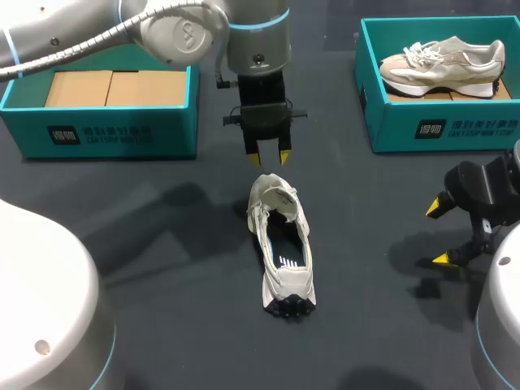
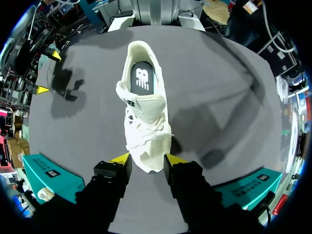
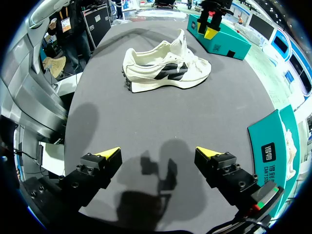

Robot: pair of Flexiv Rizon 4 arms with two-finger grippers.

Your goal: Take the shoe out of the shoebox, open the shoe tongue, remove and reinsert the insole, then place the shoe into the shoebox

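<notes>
Over the shoe (image 1: 282, 244) — left gripper (image 1: 269, 156), downturned, spread.

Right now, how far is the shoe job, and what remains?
Done: the shoe is out, lying on the table. In hand: the left pincer hangs open at its toe, not gripping; the right pincer is open, apart. The insole sits inside. Left: at least putting the shoe into the shoebox.

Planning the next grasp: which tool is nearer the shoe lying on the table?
Left. The left tool hangs open right at the toe of the shoe, a finger to each side. The right tool sits open well off to the shoe's side, apart from it.
</notes>
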